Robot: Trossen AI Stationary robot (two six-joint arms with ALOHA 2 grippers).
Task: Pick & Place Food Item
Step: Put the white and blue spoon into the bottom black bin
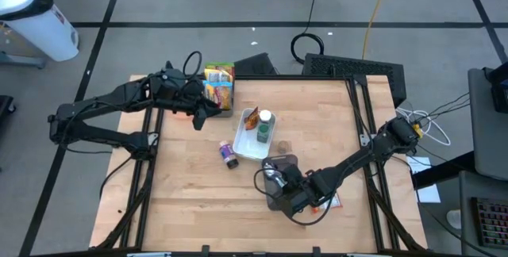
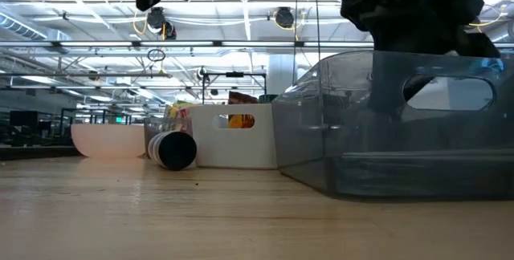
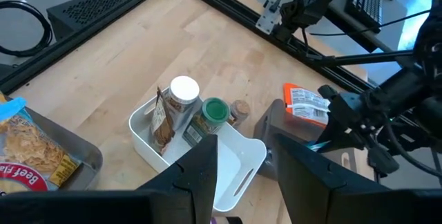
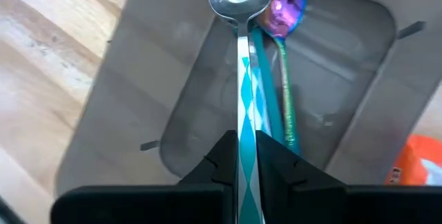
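Food items sit mostly in the white bin point(image 1: 248, 147) at the middle of the counter point(image 1: 182, 201): a white-capped jar point(image 3: 184, 94), a green-lidded jar point(image 3: 213, 111) and a brown packet point(image 3: 163, 119) stand upright together at one end, which leaves the near end of the bin bare for another item. The left hand point(image 3: 243, 165) hangs high above that bin, its fingers point(image 3: 200, 172) spread with nothing between them, looking at a slant past them onto the bare end; I judge it is lined up for a reach into or beside the bin. A small dark jar point(image 1: 229, 157) lies on its side just beside the bin, outside it. Snack boxes point(image 1: 220, 85) stand behind the left hand in a grey tray. The right hand point(image 4: 241, 156) is low over the clear grey bin point(image 1: 279, 179), pressed together on a spoon point(image 4: 239, 16) by its patterned handle, the bowl pointing away over the bin's floor beside an iridescent spoon point(image 4: 284, 13). An orange packet point(image 3: 304, 104) lies just beside that bin.
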